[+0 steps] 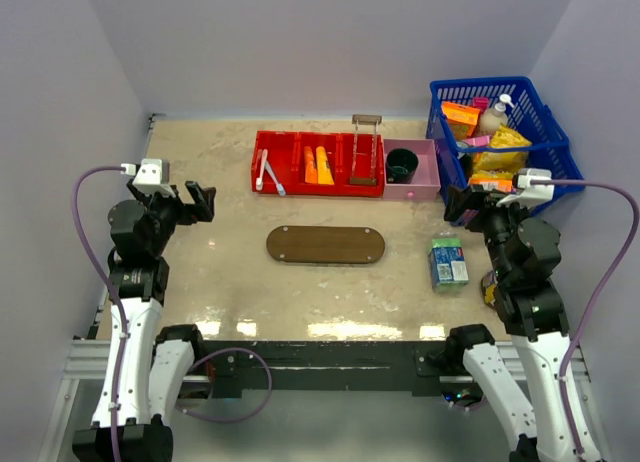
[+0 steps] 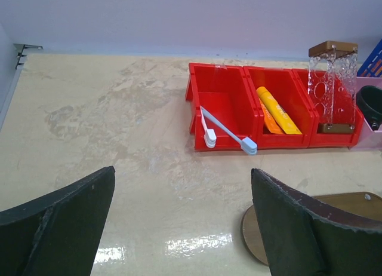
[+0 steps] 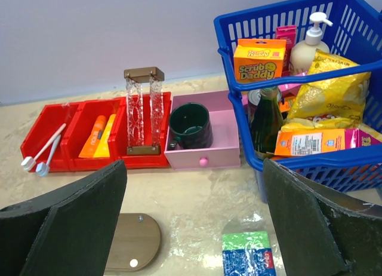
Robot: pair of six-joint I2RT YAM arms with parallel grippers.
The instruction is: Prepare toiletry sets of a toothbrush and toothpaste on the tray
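Left wrist view is showing toothbrushes [image 2: 227, 129] lying in the red bin's [image 2: 196, 117] end compartment, toothpaste [image 2: 277, 110] next door, while left gripper [image 2: 182, 174] and right gripper [image 3: 194, 165] are hanging wide apart; these light, stiff, slippery sticks are likely needing a mid-handle pinch.

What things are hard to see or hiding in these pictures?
Tray, left wrist view: mostly hidden by the left gripper's finger, cut off by the edge.
Green and blue box, right wrist view: cut off by the bottom edge.
Dark bottle in the blue basket, right wrist view: bottom behind the basket wall.
Toothpaste, top view: writing too small to read.
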